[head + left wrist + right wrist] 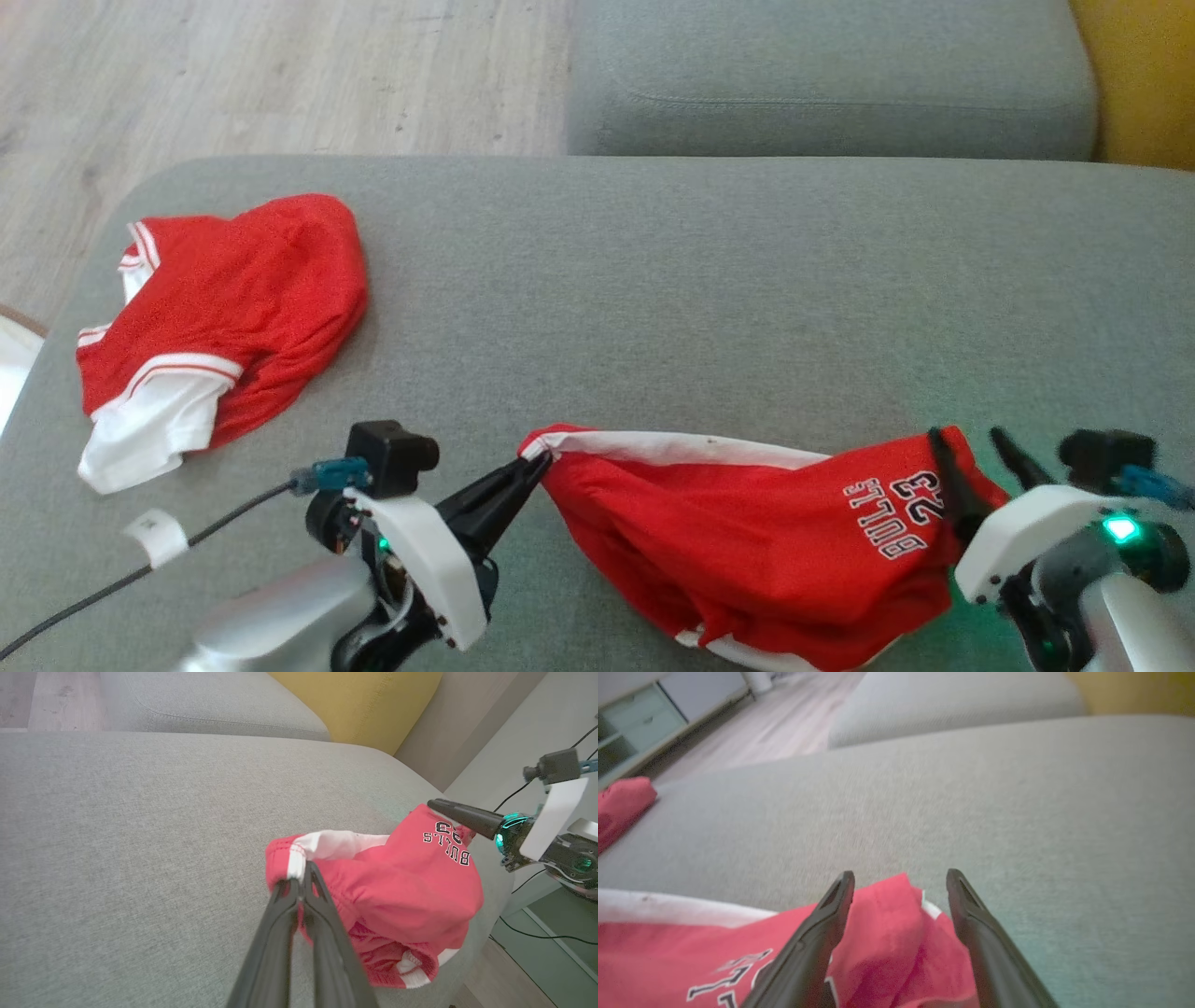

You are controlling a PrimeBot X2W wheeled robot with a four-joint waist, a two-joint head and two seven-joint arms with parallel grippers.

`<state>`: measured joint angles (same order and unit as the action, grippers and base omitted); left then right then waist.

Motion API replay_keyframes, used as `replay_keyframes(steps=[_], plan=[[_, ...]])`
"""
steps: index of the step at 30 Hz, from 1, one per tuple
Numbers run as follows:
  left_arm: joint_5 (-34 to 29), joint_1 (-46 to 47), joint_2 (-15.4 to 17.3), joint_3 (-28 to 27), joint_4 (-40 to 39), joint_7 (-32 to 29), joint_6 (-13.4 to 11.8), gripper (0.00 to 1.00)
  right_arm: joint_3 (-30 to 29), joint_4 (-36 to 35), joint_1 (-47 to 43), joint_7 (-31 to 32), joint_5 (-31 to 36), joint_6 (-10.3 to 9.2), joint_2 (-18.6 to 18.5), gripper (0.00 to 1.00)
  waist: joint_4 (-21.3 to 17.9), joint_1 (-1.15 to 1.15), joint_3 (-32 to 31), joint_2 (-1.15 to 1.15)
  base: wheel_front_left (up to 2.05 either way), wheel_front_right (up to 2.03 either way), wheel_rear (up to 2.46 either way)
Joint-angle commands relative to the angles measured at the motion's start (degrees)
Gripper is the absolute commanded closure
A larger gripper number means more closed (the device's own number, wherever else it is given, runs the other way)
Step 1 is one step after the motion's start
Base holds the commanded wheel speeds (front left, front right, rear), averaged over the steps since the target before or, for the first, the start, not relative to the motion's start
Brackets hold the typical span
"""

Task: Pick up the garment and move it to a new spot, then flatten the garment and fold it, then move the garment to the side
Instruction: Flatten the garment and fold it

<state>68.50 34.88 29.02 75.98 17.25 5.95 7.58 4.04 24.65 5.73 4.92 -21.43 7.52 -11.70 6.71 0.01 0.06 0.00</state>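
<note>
Grey woven fabric covers the broad cushion (709, 280) I'm working over; pale wood floor (280, 75) and a second grey cushion (831, 84) lie past its far edge. The red mesh shorts (747, 541) with white trim lie bunched along the near edge, right of centre. My left gripper (534, 464) pinches their white waistband corner; my right gripper (966, 437) has its fingers wide astride the other end. A crumpled red garment (233, 308) sits by the left edge.

Soft, even daylight with faint shadows throughout; the right wrist view is blurred, its edges stretched.
</note>
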Motion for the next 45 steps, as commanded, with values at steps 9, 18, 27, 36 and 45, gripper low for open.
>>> replay_keyframes(steps=[9,18,27,36,45], plan=[[-0.9,4.5,-1.3,-2.6,-0.6,2.4,-0.1,1.0,10.9,-1.1,4.7,3.5,-9.7,-0.03,-7.9,1.0,0.5,-0.01,1.4,0.0,0.0,0.0,0.0],[-4.8,15.0,-5.0,-7.8,1.2,8.9,-0.1,1.0,6.1,-2.0,14.6,-7.3,-5.7,-0.03,-14.0,1.0,-4.6,-0.01,3.8,0.0,0.0,0.0,0.0],[-12.4,12.8,-5.8,-20.2,-7.3,9.0,-0.1,1.0,1.9,-13.2,13.3,-7.9,-2.7,-0.03,-14.3,1.0,-10.7,-0.01,6.5,0.0,0.0,0.0,0.0],[-12.0,-3.8,-3.1,-17.5,-5.7,9.0,-0.1,1.0,5.7,-18.9,-11.7,-0.8,-3.2,-0.03,-5.6,0.0,-11.7,-0.01,9.7,0.0,0.0,0.0,0.0],[-18.2,-9.4,-5.8,-21.5,-1.3,9.0,-0.1,1.0,1.2,-24.2,-18.6,2.0,-13.9,-0.03,-3.0,0.0,-9.8,-0.01,9.4,0.0,0.0,0.0,0.0]])
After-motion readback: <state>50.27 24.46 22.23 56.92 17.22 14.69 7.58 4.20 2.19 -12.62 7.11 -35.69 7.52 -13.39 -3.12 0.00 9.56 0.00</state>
